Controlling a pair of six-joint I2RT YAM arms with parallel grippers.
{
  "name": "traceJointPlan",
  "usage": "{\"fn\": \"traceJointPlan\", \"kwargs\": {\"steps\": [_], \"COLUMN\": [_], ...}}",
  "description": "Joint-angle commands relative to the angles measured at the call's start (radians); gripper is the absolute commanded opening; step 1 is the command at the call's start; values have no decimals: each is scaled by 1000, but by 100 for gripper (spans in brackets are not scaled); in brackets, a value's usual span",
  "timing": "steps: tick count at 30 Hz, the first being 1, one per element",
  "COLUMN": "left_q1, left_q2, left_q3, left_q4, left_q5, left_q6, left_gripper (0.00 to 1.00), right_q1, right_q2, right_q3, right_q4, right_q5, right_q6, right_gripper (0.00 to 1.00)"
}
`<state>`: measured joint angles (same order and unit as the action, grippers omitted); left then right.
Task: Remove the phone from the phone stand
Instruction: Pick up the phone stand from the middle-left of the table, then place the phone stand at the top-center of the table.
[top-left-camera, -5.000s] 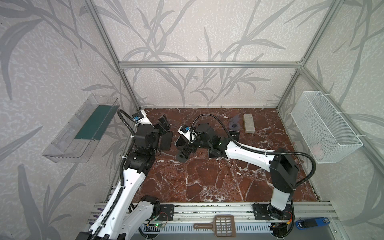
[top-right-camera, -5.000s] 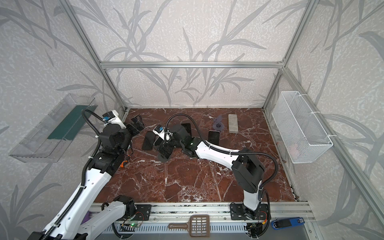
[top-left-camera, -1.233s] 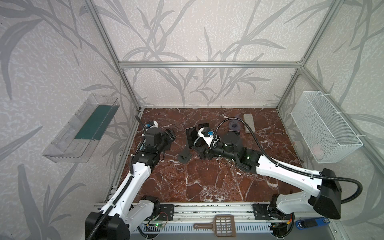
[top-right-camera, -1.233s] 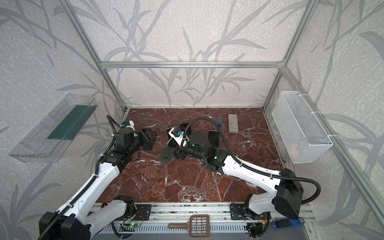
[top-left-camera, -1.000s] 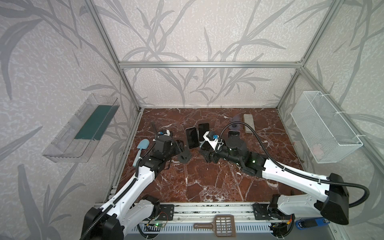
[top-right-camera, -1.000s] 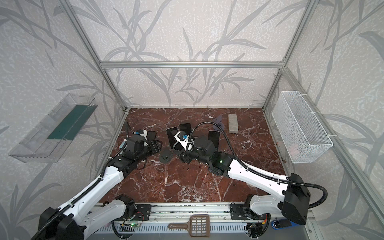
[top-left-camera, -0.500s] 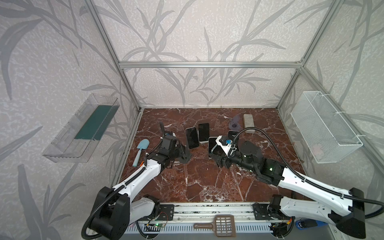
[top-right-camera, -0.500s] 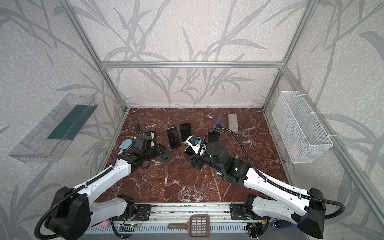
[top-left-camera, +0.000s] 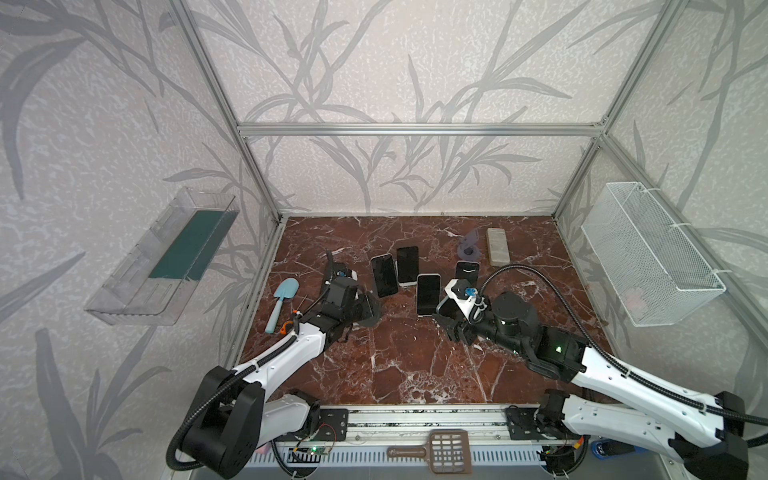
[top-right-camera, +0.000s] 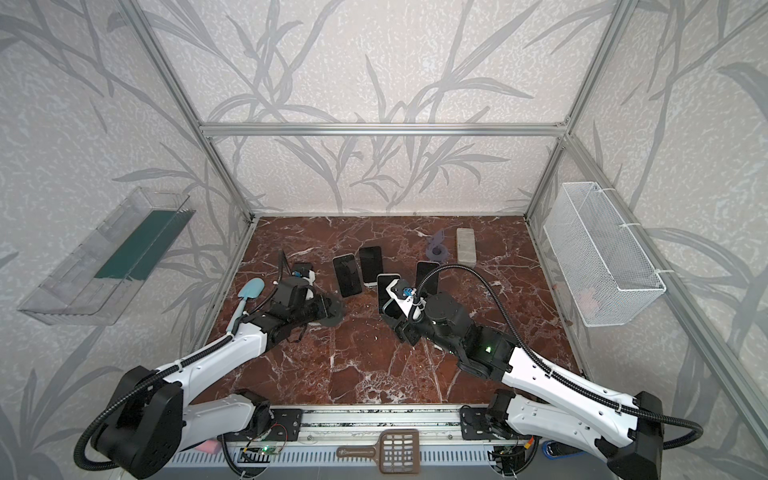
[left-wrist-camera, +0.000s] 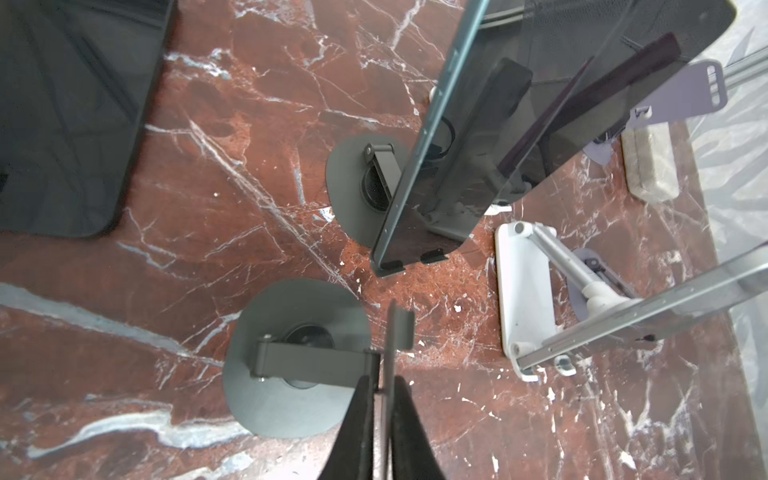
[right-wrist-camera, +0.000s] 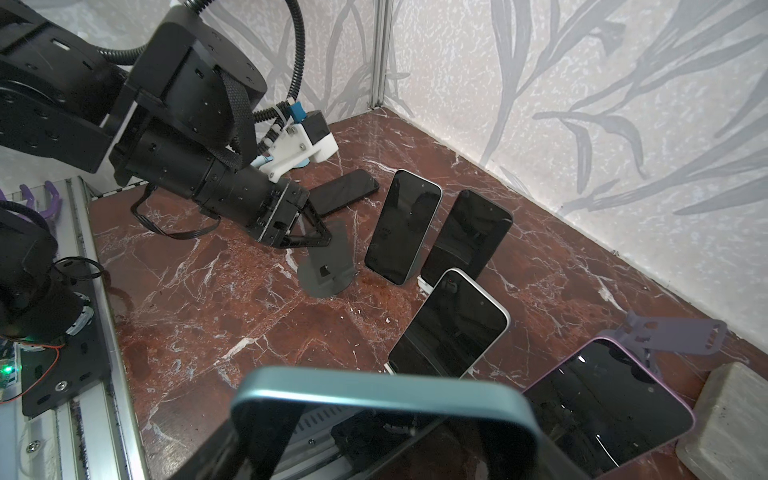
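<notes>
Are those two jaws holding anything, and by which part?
Left gripper: the dark stand, pinched by its upright plate's top edge. Right gripper: the teal phone, by its lower part.

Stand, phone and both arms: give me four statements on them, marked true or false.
1. The left fingers are shut on the upright plate of the grey stand. True.
2. That stand carries a phone. False: it is empty.
3. The right fingers hold a teal phone. True.
4. The blue trowel is in the wire basket. False: it lies on the table, beside the left arm.
</notes>
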<state>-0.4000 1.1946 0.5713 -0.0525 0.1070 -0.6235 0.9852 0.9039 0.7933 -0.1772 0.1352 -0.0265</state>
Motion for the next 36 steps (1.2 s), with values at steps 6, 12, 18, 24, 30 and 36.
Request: {"fn": "traceJointPlan", "kwargs": {"steps": [6, 12, 18, 24, 30, 36], "left_q1": [-26, -33, -82, -193, -291, -309], "left_q2": [-145, -301, -277, -50, 276, 580], "left_q3": [30, 110, 335, 639, 1000, 1348], "left_q4": [-139, -291, -357, -330, -314, -357], "left_q5": [-37, -77, -32, 31, 118, 119], "left_q6": [13, 49, 142, 299, 409, 487], "left_gripper": [0, 0, 0, 0, 0, 0], "right_q1": [-1, -2, -2, 0, 0, 0], "right_q2": [-63, -78, -123, -208, -294, -370], "right_q3": [-23, -21, -19, -16, -11, -20], "right_q4": [10, -5, -60, -151, -267, -331], "right_q5": [35, 44, 93, 140, 186, 195], "right_q6": [11, 18, 22, 36, 58, 98], "right_gripper": [65, 65, 65, 63, 62, 61]}}
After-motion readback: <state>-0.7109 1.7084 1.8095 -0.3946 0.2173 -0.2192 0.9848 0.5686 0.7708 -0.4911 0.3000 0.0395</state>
